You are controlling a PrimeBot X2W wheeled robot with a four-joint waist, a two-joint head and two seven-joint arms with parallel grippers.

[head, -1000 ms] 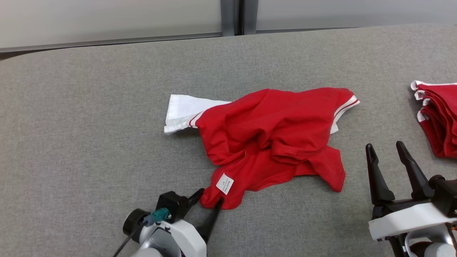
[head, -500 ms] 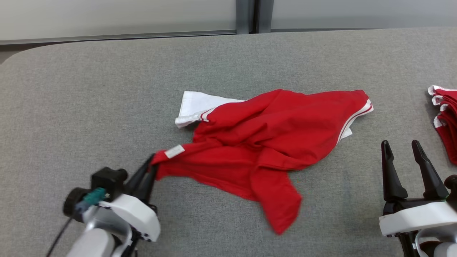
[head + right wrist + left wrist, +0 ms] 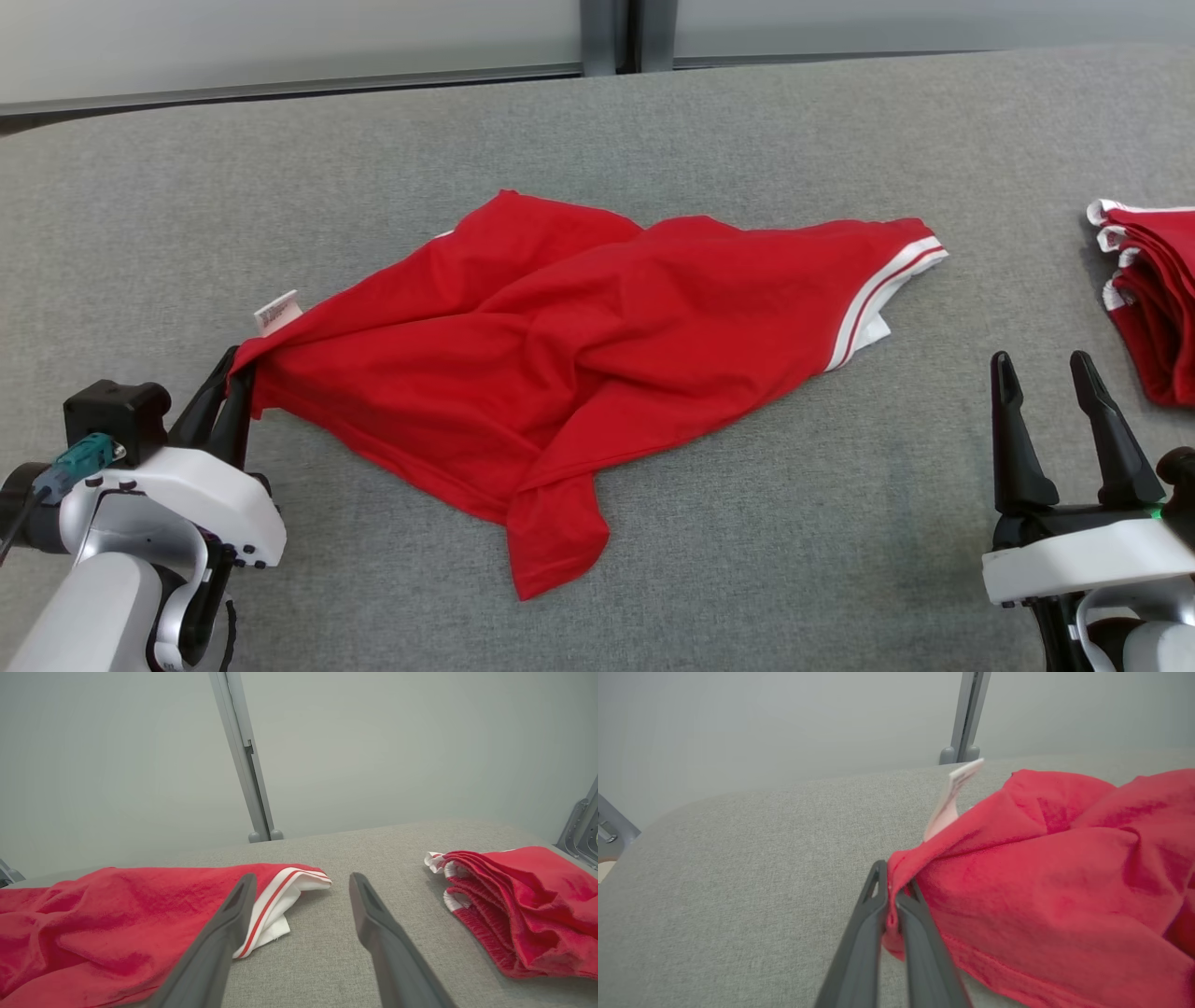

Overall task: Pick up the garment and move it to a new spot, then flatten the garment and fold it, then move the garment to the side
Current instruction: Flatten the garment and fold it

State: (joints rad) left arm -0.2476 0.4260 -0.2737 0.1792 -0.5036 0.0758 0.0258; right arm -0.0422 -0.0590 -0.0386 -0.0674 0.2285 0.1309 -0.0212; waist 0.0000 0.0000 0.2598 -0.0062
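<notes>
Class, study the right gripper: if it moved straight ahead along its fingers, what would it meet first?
Probably nothing: the open right gripper points at bare grey surface between the garment and the folded pile, though depth is uncertain.

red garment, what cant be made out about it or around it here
- Tag: print too small in the head view, blurred in the left wrist view.
- Garment: full outline hidden by its own folds, head view.
- Folded pile: cut off by the head view's right edge.
</notes>
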